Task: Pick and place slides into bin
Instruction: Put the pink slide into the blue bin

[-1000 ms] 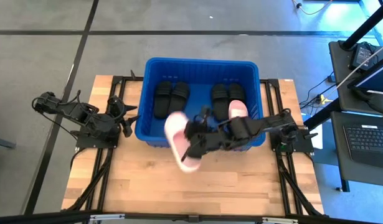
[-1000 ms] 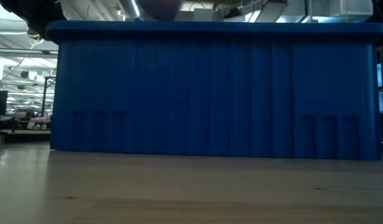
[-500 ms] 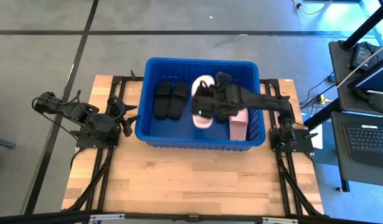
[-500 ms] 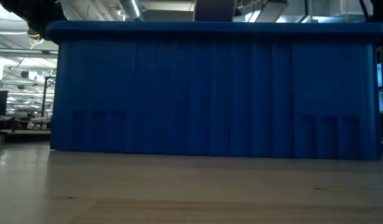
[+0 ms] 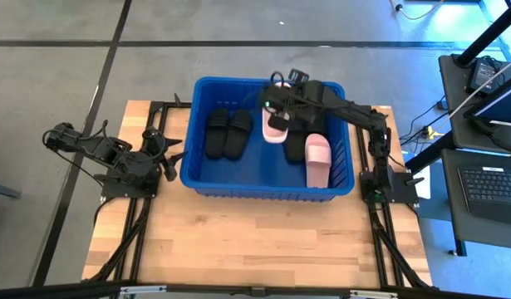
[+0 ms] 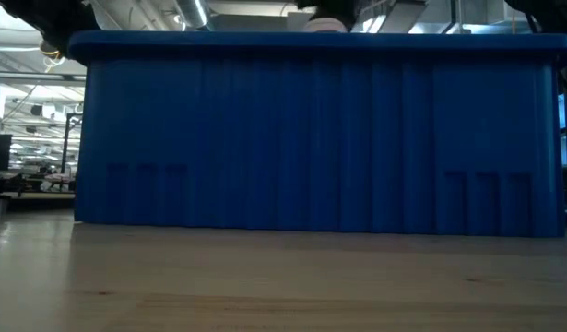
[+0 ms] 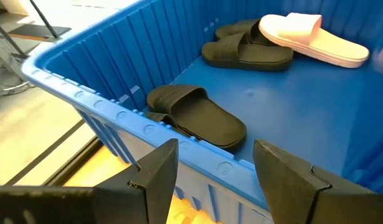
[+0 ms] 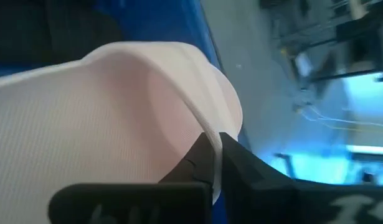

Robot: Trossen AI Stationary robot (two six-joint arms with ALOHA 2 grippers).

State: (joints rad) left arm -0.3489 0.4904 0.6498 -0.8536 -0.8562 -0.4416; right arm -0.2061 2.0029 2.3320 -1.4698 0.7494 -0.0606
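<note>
The blue bin (image 5: 203, 184) stands at the far middle of the table. Two black slides (image 5: 225, 133) lie flat on its floor at the left, and a pale pink slide (image 5: 318, 159) lies at its near right. More black slides sit under my right arm. My right gripper (image 5: 278, 112) is shut on a second pale slide (image 5: 276, 131) above the bin's far middle. This slide also shows above the rim in the low view (image 6: 322, 25). My left gripper (image 7: 216, 149) waits open, just outside the bin's left wall (image 7: 110, 106). My right gripper pinches a thin pale edge (image 8: 200, 127) of the pink slide between its two fingers (image 8: 241, 168). Whether this is the strap or the sole I cannot tell. The fingers slant down from the table's right. The slide is lifted clear above the bin's rim.
The wooden table (image 5: 238, 241) lies bare in front of the bin. Black frame rails (image 5: 139, 224) run along both sides of it. A laptop desk (image 5: 488, 183) stands off the table's right edge.
My right gripper has swung from over the bin's near wall toward the far edge and a little to the right, turning as it went. It stays shut on the pale slide. The slide has travelled with it across the bin and hangs over the bin's far middle.
</note>
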